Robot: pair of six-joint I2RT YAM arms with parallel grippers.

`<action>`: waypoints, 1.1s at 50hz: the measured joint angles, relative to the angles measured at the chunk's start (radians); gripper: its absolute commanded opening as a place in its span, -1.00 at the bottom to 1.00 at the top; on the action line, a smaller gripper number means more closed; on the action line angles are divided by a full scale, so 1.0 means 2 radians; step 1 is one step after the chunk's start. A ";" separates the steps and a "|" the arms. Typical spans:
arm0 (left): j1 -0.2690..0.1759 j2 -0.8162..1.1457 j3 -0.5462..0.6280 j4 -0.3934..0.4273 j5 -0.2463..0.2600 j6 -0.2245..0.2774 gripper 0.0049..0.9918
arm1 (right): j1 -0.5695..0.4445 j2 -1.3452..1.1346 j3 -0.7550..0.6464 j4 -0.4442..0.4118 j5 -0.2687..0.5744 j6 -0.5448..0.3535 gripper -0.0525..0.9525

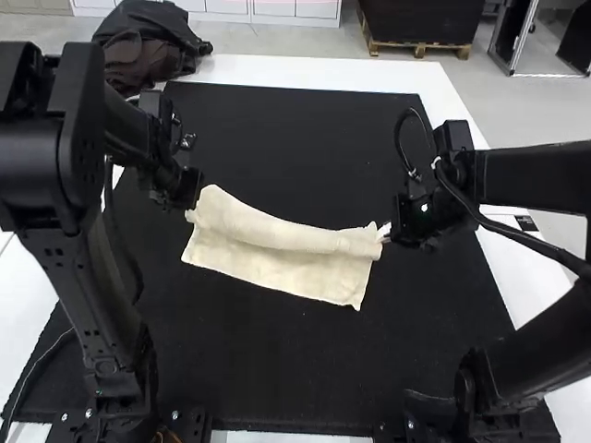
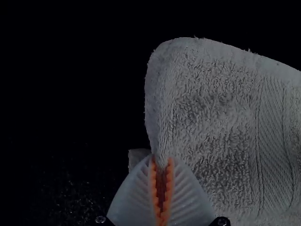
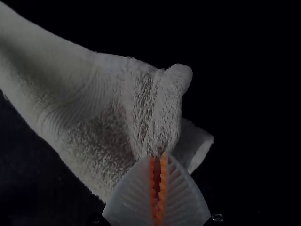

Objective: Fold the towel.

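A cream towel (image 1: 277,263) lies across the middle of the black mat, its far part bulging up in a long roll-like fold over a flatter near part. At its left end is my left gripper (image 1: 191,208), and at its right end my right gripper (image 1: 388,233). In the left wrist view the left gripper (image 2: 161,174) is shut on an edge of the towel (image 2: 211,108). In the right wrist view the right gripper (image 3: 158,165) pinches a bunched edge of the towel (image 3: 108,108), with a small flap sticking out behind.
The black mat (image 1: 295,120) extends around the towel on a white table (image 1: 268,66). A dark bag or garment (image 1: 152,46) rests at the far left corner. A cable hangs in a loop by the right arm.
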 measured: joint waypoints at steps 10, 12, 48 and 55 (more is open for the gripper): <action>0.002 -0.010 -0.018 -0.011 0.002 0.007 -0.96 | 0.000 -0.007 -0.018 -0.019 -0.003 -0.005 -0.95; 0.002 -0.013 -0.023 -0.011 0.001 0.009 -0.97 | 0.000 -0.010 -0.021 -0.021 -0.003 -0.006 -0.95; 0.004 -0.027 -0.117 0.114 -0.009 0.015 -0.96 | 0.017 0.002 -0.058 0.062 0.012 -0.004 -0.91; 0.004 -0.027 -0.122 0.140 -0.018 0.014 -0.39 | 0.017 0.019 -0.066 0.095 0.021 -0.001 0.06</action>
